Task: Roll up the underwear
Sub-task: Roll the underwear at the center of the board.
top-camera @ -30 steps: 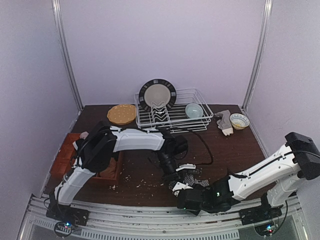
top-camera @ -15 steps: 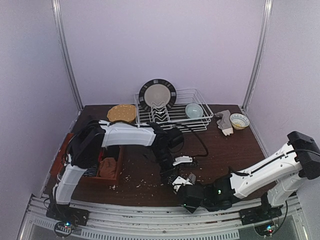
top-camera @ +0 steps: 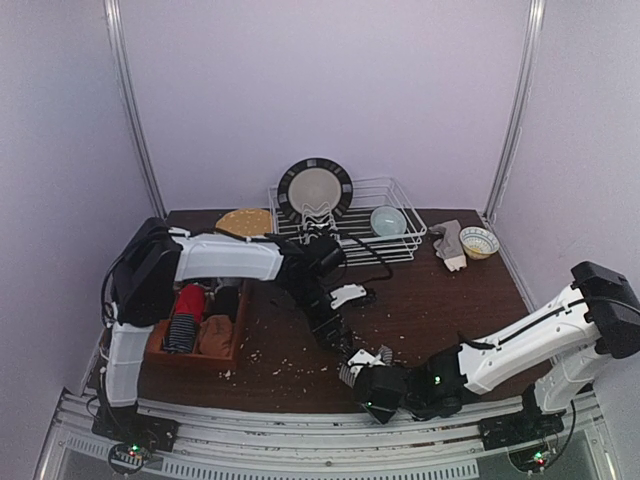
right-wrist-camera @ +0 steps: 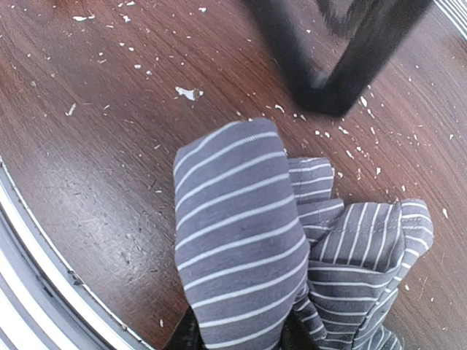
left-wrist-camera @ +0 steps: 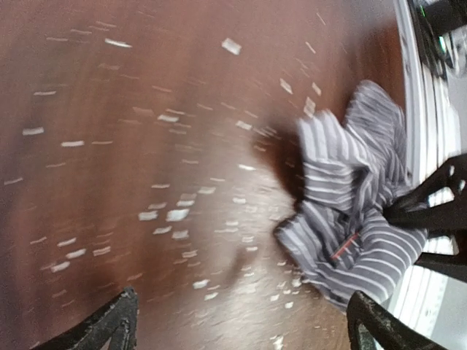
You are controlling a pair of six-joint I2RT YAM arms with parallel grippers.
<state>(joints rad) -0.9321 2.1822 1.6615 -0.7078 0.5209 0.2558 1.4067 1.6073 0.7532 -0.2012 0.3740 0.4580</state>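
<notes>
The dark underwear (right-wrist-camera: 241, 233) with fine white stripes lies bunched on the brown table near its front edge, also seen as underwear (top-camera: 365, 360) and underwear (left-wrist-camera: 350, 197). My right gripper (right-wrist-camera: 237, 339) is shut on its rolled fold, the jaws mostly hidden under the cloth. In the top view the right gripper (top-camera: 370, 382) sits just in front of the garment. My left gripper (left-wrist-camera: 241, 332) stands open and empty, apart from the cloth, its fingertips (left-wrist-camera: 109, 328) wide. The left gripper (top-camera: 335, 332) hangs behind and left of the garment. More underwear, red (top-camera: 190, 298) and orange-brown (top-camera: 214, 336), lies in a wooden box (top-camera: 238, 330).
A white dish rack (top-camera: 400, 245) with a plate (top-camera: 315, 190) and a pale bowl (top-camera: 388, 220) stands at the back. A woven dish (top-camera: 243, 228) sits to its left, and a small bowl (top-camera: 479, 242) and a rag (top-camera: 448, 244) to its right. White crumbs (top-camera: 285, 368) litter the table.
My left gripper opened, let go of the striped underwear and drew back toward the far left. My right gripper held the cloth and stayed in about the same place by the near edge.
</notes>
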